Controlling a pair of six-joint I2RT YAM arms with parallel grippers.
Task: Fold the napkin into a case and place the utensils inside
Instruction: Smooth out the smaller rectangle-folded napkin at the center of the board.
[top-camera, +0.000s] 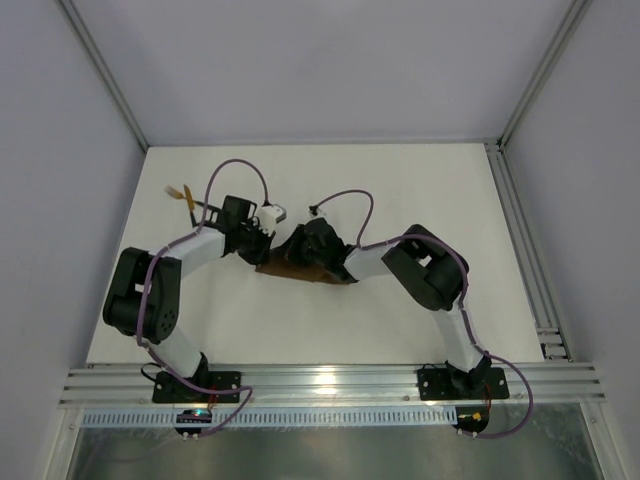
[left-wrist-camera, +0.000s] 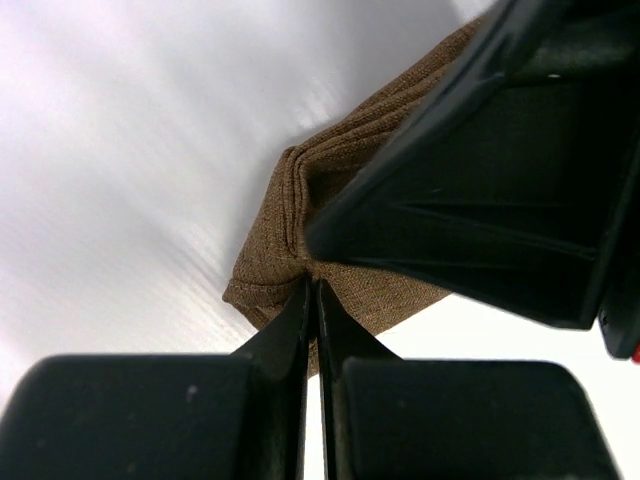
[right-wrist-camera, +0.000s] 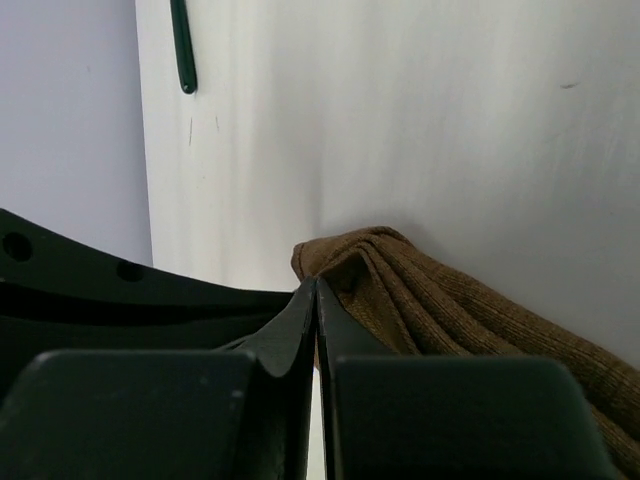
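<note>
Meeting over the middle of the table (top-camera: 420, 200), the left pincer (left-wrist-camera: 312, 288) and right pincer (right-wrist-camera: 316, 288) are both closed, their tips close together at a bunched, folded edge of the brown napkin (top-camera: 288, 266). Whether either nips a layer I cannot tell. The napkin's long axis runs roughly left to right beneath them. The utensils (top-camera: 182, 195) lie well apart at the far left, nearer the left arm, so fetching them looks like that arm's job.

The napkin (top-camera: 292, 268) lies on the table (top-camera: 420, 190) — utensils (top-camera: 184, 196) behind it, well to its left.
</note>
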